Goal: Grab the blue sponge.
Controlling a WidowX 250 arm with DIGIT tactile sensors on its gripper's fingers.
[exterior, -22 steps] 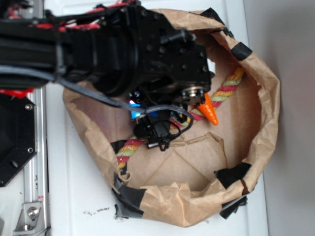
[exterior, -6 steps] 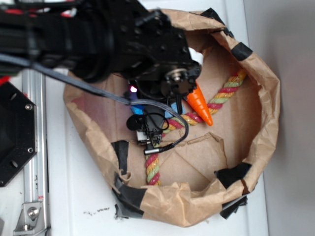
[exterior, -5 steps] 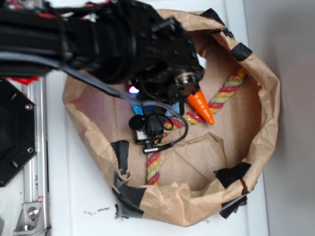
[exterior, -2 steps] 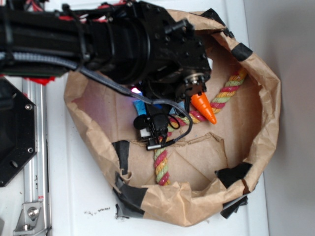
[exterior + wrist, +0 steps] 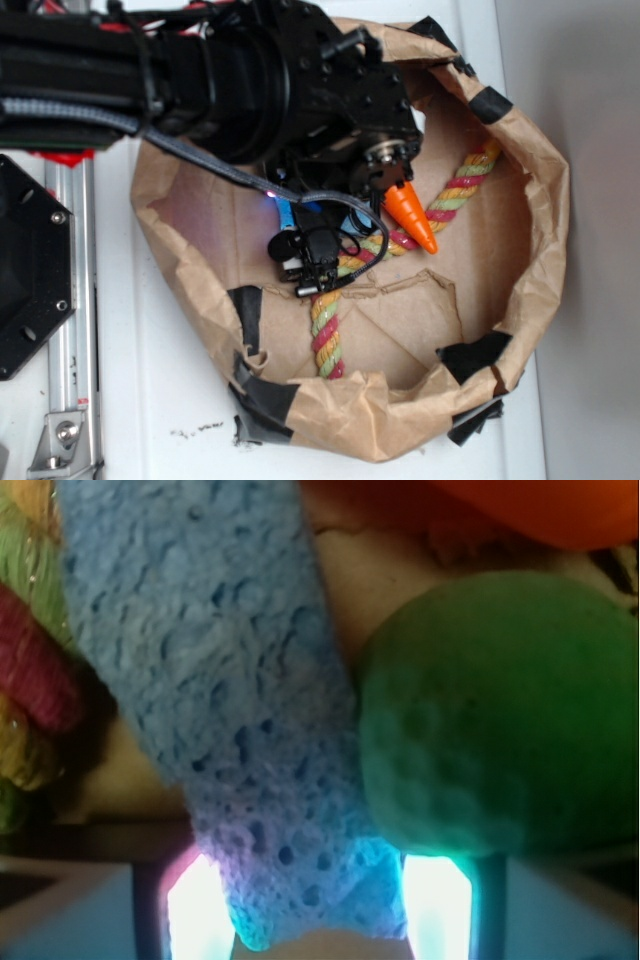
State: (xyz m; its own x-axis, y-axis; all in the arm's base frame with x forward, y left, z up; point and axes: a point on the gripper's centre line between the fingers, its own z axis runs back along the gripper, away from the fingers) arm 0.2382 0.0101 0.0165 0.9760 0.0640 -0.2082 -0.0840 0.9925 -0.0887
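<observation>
Wrist view shows the blue sponge (image 5: 215, 680) between the fingers, apparently clamped; lifting seems next.

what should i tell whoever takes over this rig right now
Pincer: low inside the paper bag, with the blue sponge reaching down between its lit pads; whether it has closed on the sponge cannot be told.
Nearby: green ball right beside the sponge, orange carrot and rope close by.
Done: pincer brought down onto the sponge.
Left: confirm the grip, keep off the ball, lift the sponge out.
</observation>
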